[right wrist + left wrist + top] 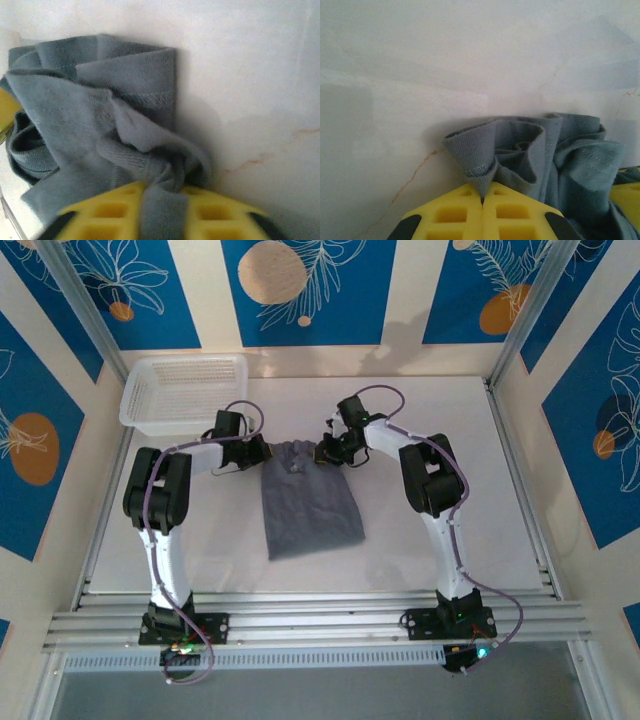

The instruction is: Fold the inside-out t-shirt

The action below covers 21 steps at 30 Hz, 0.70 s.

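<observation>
**Far edge of the shirt being pinched at both corners**

The inside-out t-shirt [310, 505] is laid at the middle of the surface [200, 530], its length running from 12 o'clock to 6 o'clock. The end towards 12 o'clock is gathered in, and the two pincers are set close together there. The left pincer [262, 453] is placed at the shirt's 11 o'clock corner and is closed on a thin fold of hem. The right pincer [327, 452] is placed at the 1 o'clock corner and is closing on a thicker wad of cloth. The far edge is judged to be taken hold of this way so that it can be lifted and carried towards 6 o'clock for a fold. The white basket [135, 390] is left apart at 10 o'clock from the shirt.

The cloth is seen as plain slate grey, soft and limp. It is ruffled into loose pleats between the pincers, with stitched seams exposed, while the part towards 6 o'clock is spread fairly flat and slightly skewed
</observation>
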Motion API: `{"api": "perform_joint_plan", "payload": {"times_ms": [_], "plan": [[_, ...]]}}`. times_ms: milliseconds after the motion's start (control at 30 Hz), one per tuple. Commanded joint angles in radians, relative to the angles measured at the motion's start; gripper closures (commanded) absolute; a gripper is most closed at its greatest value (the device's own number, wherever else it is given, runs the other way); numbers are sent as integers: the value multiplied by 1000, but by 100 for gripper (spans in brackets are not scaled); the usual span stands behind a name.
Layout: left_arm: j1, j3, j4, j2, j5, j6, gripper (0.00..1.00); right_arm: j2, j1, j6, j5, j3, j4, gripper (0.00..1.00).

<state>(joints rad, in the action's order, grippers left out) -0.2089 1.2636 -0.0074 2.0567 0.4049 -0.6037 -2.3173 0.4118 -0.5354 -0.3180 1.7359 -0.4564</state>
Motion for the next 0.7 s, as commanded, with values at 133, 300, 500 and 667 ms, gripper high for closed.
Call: {"api": "perform_joint_plan", "payload": {"times_ms": [133,300,500,667], "plan": [[-9,-13,-6,-48,16,14,100,80,-25,-9,-25,-16,-25,100],[-1,23,-6,-149,117,-24,100,238,-52,-6,-27,-20,-37,100],[-1,181,-98,-453,159,-30,100,455,-68,50,27,146,-118,100],[-3,125,-164,-641,52,46,100,692,-54,106,154,-106,144,100]]}}
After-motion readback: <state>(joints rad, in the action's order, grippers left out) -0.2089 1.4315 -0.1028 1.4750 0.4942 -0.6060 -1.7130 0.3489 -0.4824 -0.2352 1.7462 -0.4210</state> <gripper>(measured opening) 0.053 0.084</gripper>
